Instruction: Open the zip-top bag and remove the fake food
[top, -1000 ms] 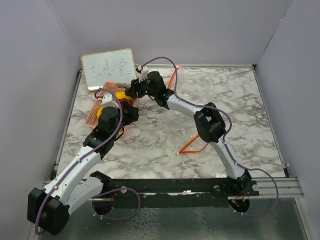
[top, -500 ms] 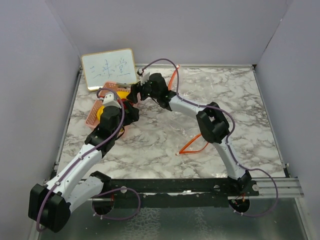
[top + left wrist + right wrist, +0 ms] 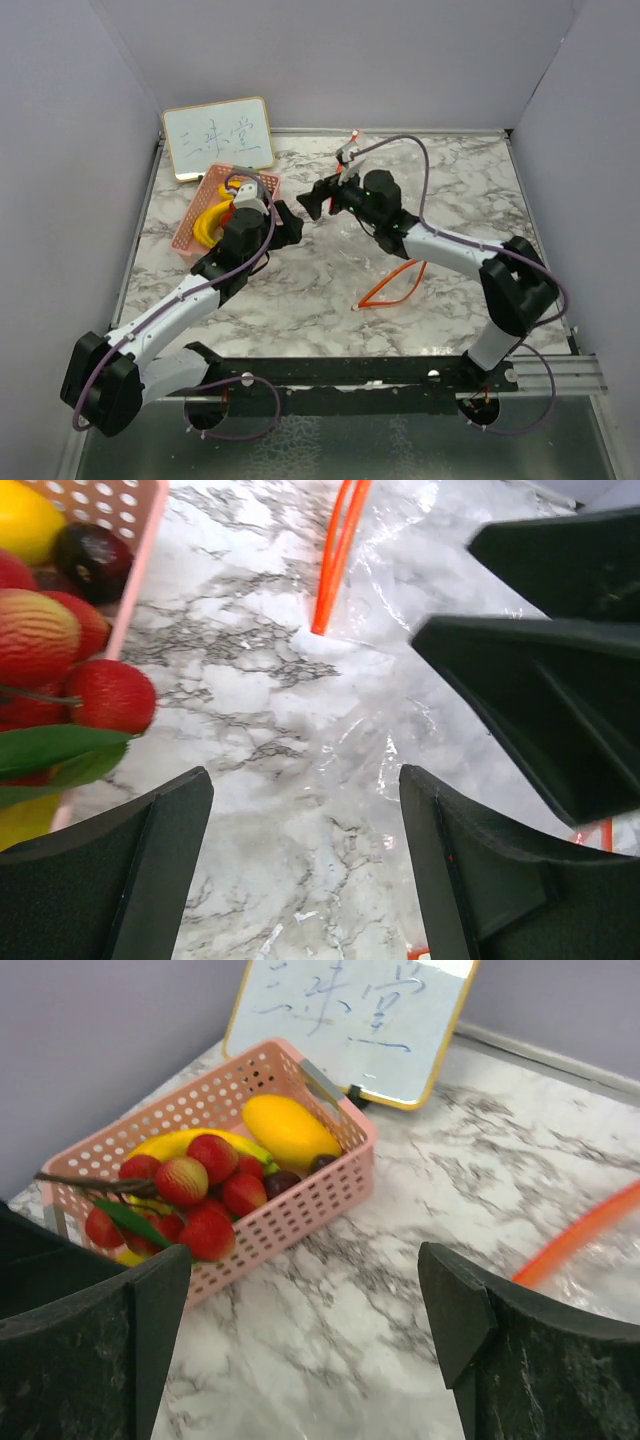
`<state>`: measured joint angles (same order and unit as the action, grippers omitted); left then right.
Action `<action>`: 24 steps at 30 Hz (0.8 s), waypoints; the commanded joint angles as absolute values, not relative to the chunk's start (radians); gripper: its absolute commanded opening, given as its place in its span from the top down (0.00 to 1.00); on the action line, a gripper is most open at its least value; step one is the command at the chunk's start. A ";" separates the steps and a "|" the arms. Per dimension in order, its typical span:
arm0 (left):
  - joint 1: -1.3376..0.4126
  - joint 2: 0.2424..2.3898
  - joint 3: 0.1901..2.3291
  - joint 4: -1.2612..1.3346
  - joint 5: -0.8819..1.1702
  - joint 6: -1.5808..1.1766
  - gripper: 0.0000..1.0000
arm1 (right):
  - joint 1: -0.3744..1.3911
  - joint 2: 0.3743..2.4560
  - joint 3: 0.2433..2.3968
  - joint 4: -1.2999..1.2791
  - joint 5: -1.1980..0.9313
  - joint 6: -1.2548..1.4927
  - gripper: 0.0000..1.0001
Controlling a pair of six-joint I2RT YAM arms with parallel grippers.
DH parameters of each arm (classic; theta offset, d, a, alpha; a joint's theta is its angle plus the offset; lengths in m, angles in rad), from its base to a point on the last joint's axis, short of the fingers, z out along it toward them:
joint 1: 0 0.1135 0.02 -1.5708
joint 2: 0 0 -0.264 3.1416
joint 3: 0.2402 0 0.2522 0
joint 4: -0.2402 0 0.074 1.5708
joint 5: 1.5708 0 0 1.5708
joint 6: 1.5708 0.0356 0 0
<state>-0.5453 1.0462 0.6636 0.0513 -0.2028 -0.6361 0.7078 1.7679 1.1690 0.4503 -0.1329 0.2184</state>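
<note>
The fake food lies in a pink basket: a yellow lemon, a banana, red berries and a dark purple piece. In the top view the banana shows in the basket. The clear zip-top bag lies flat on the marble, and its orange zip strip shows on the table. My left gripper hangs open over the bag's plastic, just right of the basket. My right gripper is open and faces the basket from the right. Neither holds anything.
A small whiteboard with writing leans on the back wall behind the basket. Grey walls close in the marble table on three sides. My right gripper's black fingers fill the right of the left wrist view.
My right gripper has drawn back to the right from over the basket and opened wide. My left gripper has shifted right, off the basket, toward the bag.
</note>
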 commanded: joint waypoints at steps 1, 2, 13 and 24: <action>-0.610 1.145 0.714 0.171 -0.208 -0.639 0.21 | 0.696 1.554 0.893 0.500 0.002 0.158 0.01; -0.626 1.170 0.718 0.193 -0.211 -0.641 0.21 | 0.696 1.509 0.838 0.483 0.022 0.143 0.00; -0.683 1.385 0.790 0.285 -0.178 -0.647 0.20 | 0.696 1.227 0.570 0.240 0.048 0.067 0.01; -0.683 1.376 0.802 0.245 -0.200 -0.610 0.19 | 0.696 1.331 0.510 0.293 0.032 0.164 0.31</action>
